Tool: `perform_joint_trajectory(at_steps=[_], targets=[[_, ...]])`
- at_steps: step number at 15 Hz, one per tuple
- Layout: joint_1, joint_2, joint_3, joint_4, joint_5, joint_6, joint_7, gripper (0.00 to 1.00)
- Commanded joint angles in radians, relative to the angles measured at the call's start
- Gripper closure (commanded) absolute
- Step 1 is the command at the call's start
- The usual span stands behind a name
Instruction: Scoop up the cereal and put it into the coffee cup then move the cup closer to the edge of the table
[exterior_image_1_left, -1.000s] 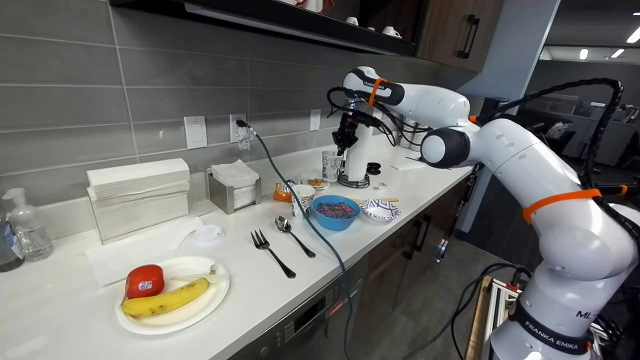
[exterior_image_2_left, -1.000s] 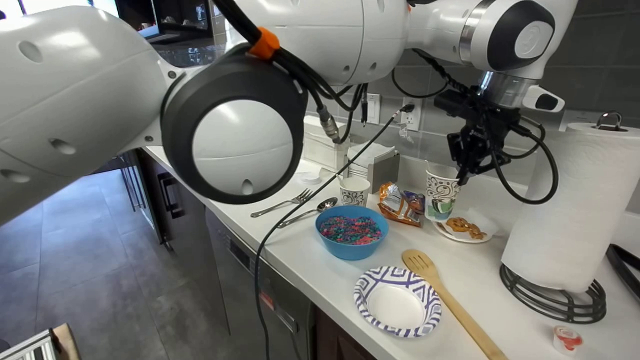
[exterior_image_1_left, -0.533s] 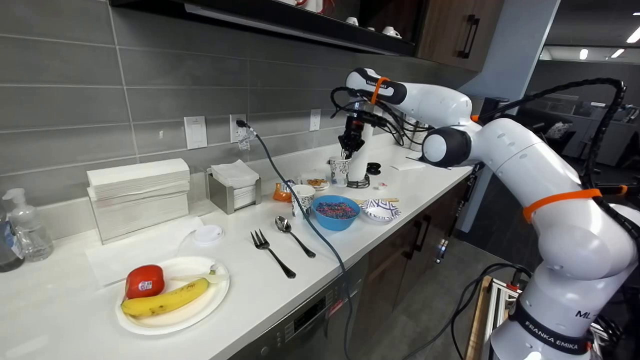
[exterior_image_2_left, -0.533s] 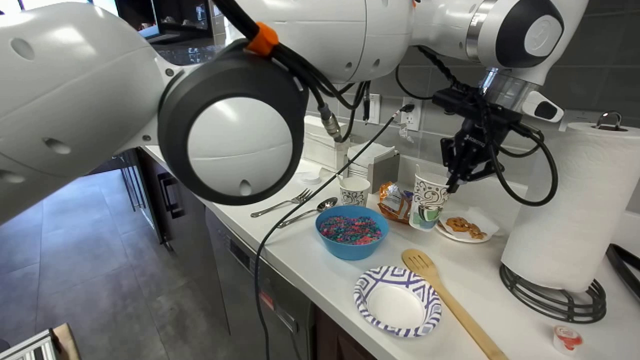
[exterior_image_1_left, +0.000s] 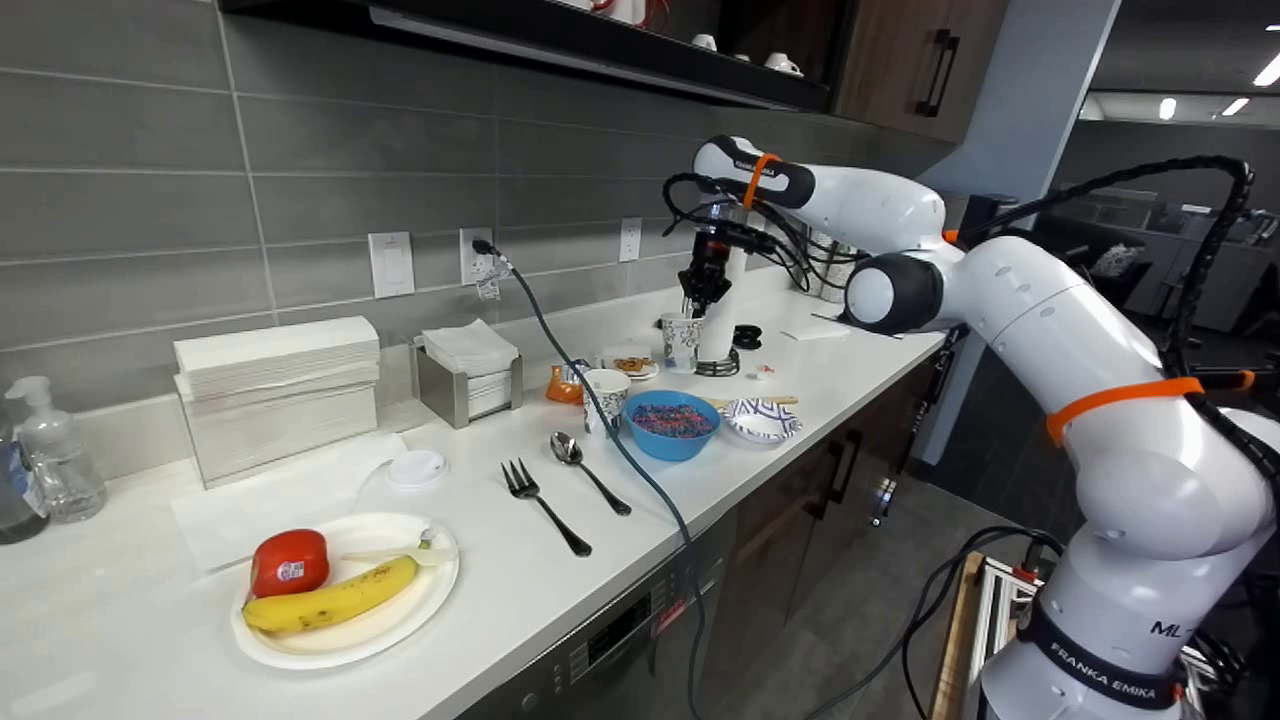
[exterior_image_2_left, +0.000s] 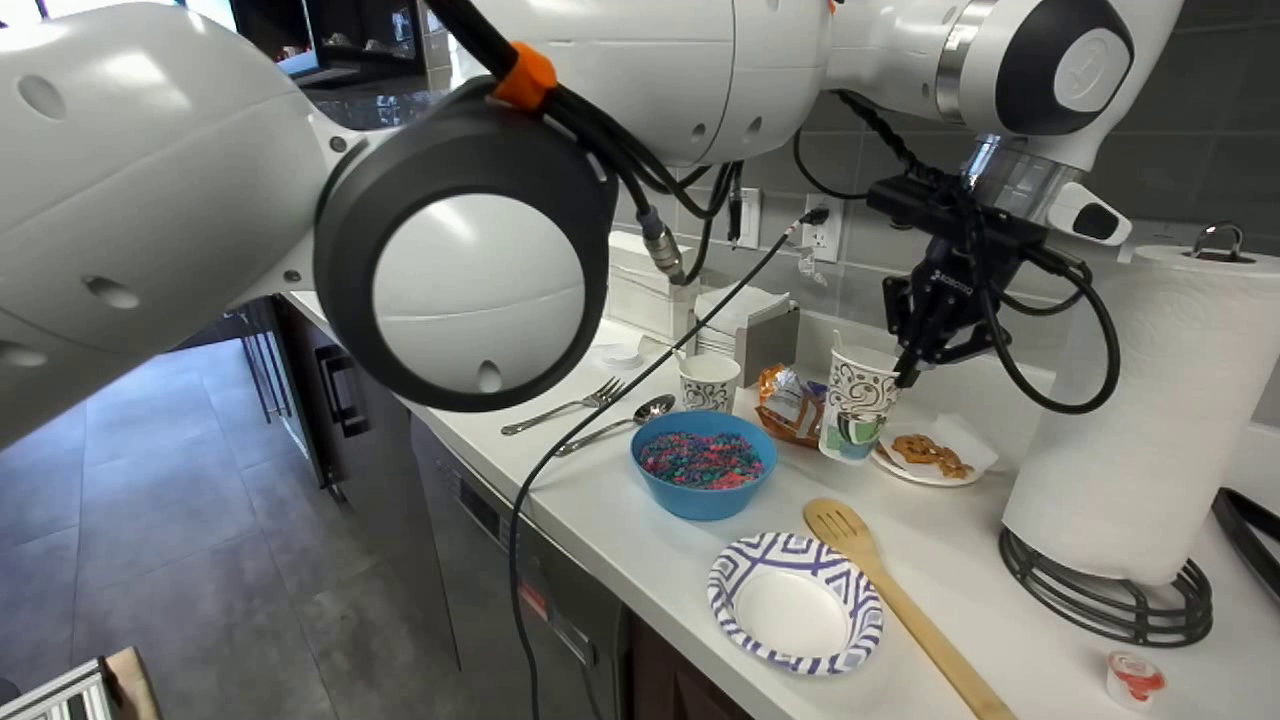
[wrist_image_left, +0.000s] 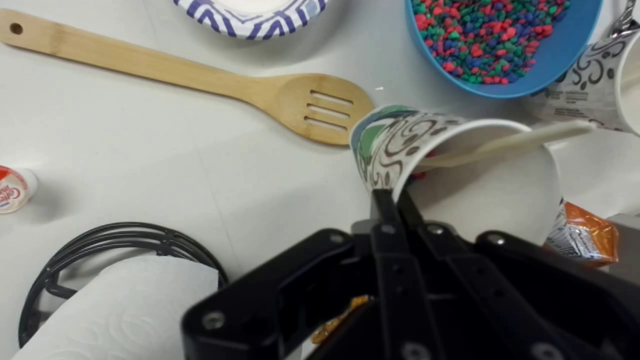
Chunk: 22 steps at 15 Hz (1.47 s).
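My gripper (wrist_image_left: 396, 199) is shut on the rim of the patterned paper coffee cup (wrist_image_left: 395, 142), one finger outside the wall and one inside. Red and blue bits (wrist_image_left: 418, 175) show deep in the cup, beside a pale stick (wrist_image_left: 500, 148) that leans out over the rim. In both exterior views the cup (exterior_image_2_left: 858, 405) hangs slightly tilted from the fingertips; whether its base touches the table (exterior_image_2_left: 640, 555) I cannot tell. The cereal (wrist_image_left: 492, 40), tiny red, blue and green pieces, fills a blue bowl (exterior_image_2_left: 703, 500) closer to the front edge.
Around the cup lie a slotted wooden spatula (wrist_image_left: 320, 107), a patterned paper bowl (exterior_image_2_left: 795, 610), a pretzel plate (exterior_image_2_left: 935, 455), a snack bag (exterior_image_2_left: 795, 405) and a paper towel roll (exterior_image_2_left: 1150, 420). Another paper cup (exterior_image_2_left: 709, 385) stands behind the blue bowl. A cable (exterior_image_2_left: 600, 410) crosses the counter.
The gripper has carried the cup forward from the wall side toward the front of the counter. Over the last half second it has hardly moved.
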Motion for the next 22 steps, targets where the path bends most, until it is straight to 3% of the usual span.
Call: perform_joint_trajectory(at_steps=[1, 13, 22], targets=[[0.001, 0.003, -0.001, 0.007, 0.001, -0.005, 0.002, 0.97], [-0.005, 0.048, -0.018, 0.021, -0.037, -0.036, -0.101, 0.99], [-0.003, 0.087, -0.012, 0.022, -0.041, -0.129, -0.126, 0.99]])
